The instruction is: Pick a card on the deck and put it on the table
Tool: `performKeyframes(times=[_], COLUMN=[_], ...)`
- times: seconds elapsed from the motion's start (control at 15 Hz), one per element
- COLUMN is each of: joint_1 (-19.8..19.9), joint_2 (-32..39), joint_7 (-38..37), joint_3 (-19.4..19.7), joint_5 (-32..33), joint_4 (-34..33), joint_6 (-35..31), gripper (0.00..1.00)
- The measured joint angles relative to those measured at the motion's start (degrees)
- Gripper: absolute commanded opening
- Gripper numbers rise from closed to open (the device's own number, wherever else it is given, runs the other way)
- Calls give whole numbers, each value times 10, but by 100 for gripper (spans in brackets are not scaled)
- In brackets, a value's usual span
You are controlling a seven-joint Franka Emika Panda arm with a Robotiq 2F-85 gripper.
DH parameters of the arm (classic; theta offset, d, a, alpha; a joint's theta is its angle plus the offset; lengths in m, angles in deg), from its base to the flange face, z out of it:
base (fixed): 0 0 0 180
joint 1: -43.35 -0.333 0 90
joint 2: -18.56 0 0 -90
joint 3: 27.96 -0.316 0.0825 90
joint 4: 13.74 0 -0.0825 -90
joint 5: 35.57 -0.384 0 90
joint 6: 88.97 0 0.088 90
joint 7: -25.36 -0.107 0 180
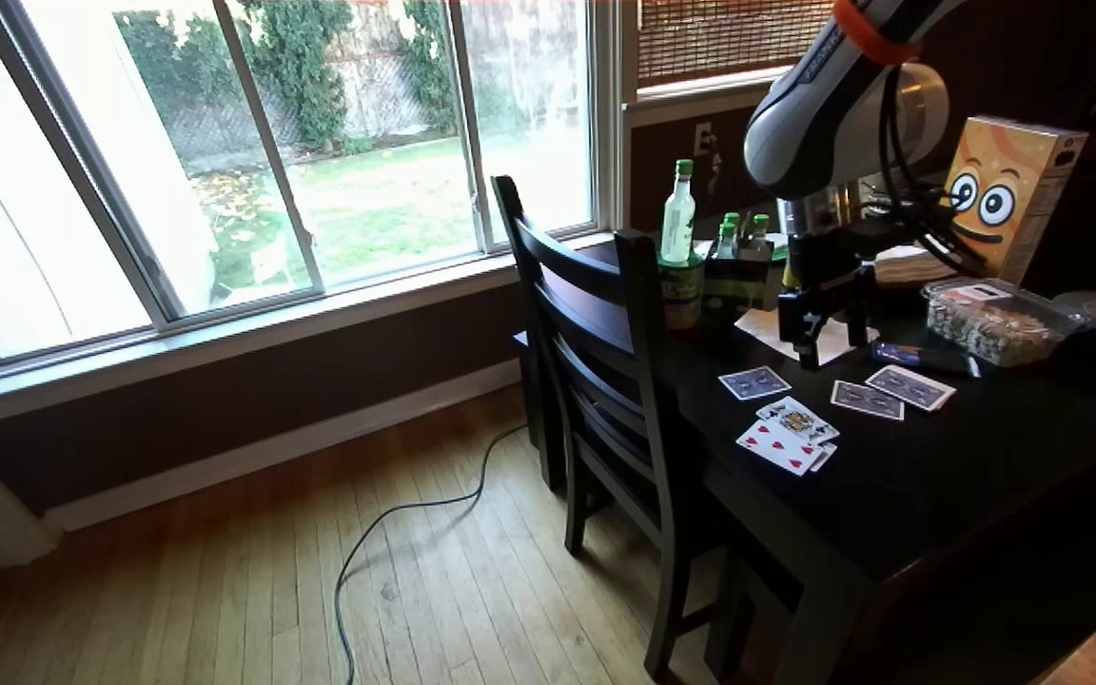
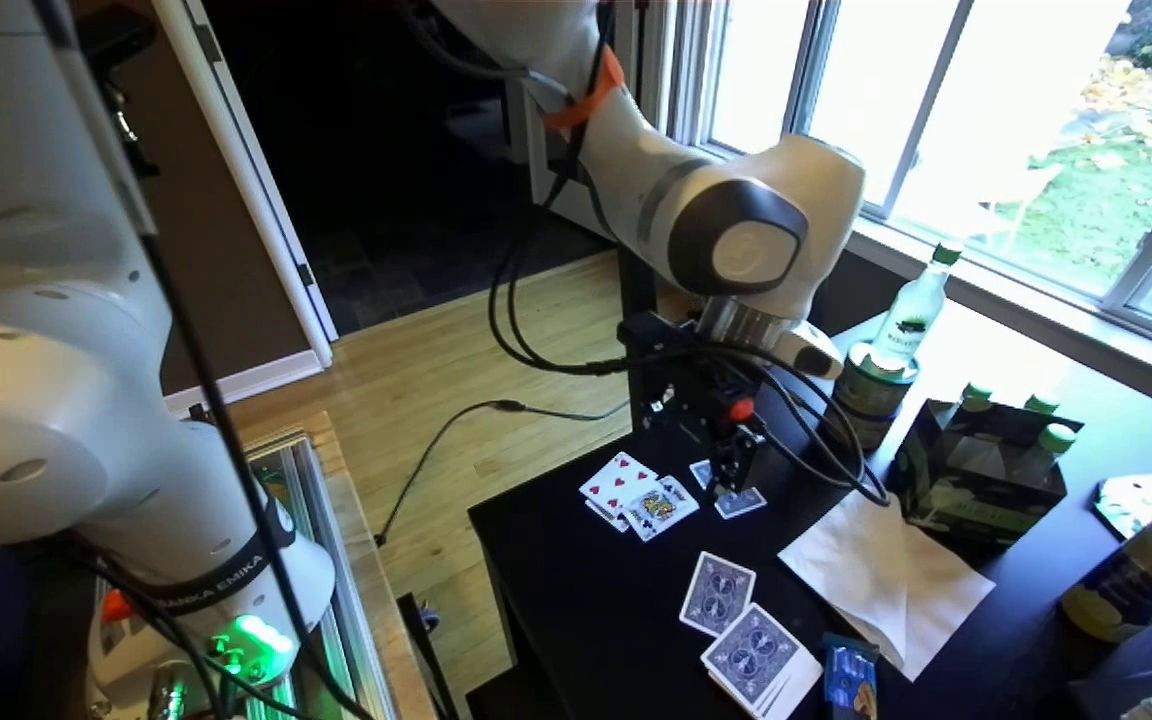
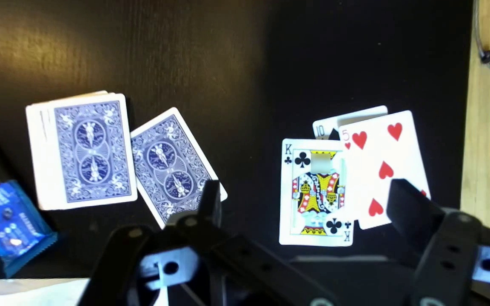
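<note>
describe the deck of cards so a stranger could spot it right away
On the dark table, find the blue snack packet. The deck lies face down beside it. Unlike the neighbouring blue-backed card, which looks single, it has more card edges peeking out underneath.

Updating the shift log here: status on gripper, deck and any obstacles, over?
Gripper open, above table. Deck back up, face-down card alongside. Blue packet close by, might get in the way.
</note>
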Motion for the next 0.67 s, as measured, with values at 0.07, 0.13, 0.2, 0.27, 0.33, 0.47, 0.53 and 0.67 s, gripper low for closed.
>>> performKeyframes(times=[0.07,0.13,0.2,0.27,0.33,0.47,0.53,0.67], joint_1=[-6,-10,-11,-11,-11,-9,-7,-5], joint_2=[-30,-60,-88,-118,-149,-208,-236,-271], joint_7=[-35,-68,-99,-129,-158,-208,-223,-233], joint_3=[3,4,5,5,5,5,5,4], joint_5=[18,36,50,62,74,97,105,110], joint_4=[24,46,65,83,101,129,142,161], joint_6=[-8,-13,-16,-19,-19,-19,-19,-19], gripper=[100,100,100,100,100,100,100,100])
